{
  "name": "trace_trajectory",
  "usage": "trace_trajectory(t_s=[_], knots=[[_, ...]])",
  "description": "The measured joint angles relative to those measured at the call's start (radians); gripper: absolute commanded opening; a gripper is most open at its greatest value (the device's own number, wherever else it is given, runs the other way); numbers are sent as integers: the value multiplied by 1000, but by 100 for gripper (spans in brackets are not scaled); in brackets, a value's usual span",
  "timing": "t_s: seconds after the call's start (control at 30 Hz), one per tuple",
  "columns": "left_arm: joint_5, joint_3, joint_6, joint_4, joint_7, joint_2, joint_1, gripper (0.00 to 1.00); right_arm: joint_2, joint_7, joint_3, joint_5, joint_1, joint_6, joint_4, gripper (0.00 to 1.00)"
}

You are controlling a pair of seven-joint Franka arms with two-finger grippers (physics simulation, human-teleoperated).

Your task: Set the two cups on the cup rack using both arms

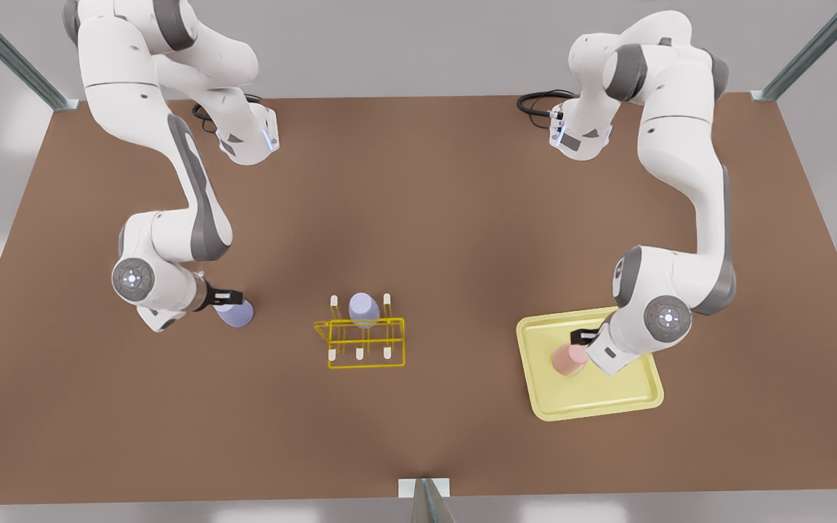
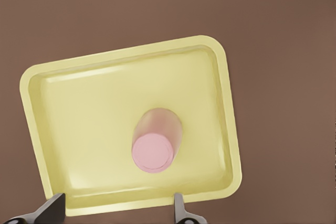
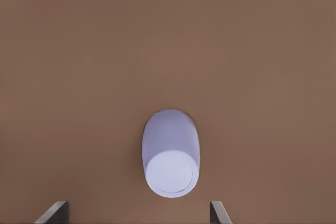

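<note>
The pale pink cup (image 1: 569, 359) stands in the pale yellow tray (image 1: 607, 407) at the front view's right. My left gripper (image 1: 581, 338) hovers just over it, open; in the left wrist view its fingers (image 2: 178, 209) sit apart below the pink cup (image 2: 156, 148). On the bare table at the front view's left stands a lavender-blue cup (image 1: 235, 314), with my right gripper (image 1: 228, 297) open above it; the right wrist view shows that cup (image 3: 171, 153) ahead of the spread fingers (image 3: 217, 211). The yellow wire cup rack (image 1: 395, 341) stands mid-table and carries another lavender cup (image 1: 364, 309).
The brown table (image 1: 433, 218) has open room between the rack and each arm. The tray (image 2: 79, 129) has a raised rim around the pink cup. Cables lie at the arm bases along the far edge. A metal post (image 1: 426, 501) stands at the near edge.
</note>
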Motion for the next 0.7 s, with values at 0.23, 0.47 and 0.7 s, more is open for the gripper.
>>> trace_trajectory(t_s=[0.23, 0.47, 0.7], knots=[[-1, -1, 68, -41, 5, 22, -10, 100, 39, 0, 0, -1, -41, 107, -45, 100], [-5, -1, 149, -90, 18, 56, -10, 100, 20, -3, 1, -2, -34, 195, -146, 100], [-6, -1, 233, -90, 25, 106, -8, 100, 17, -5, 0, -8, -30, 307, -226, 100]])
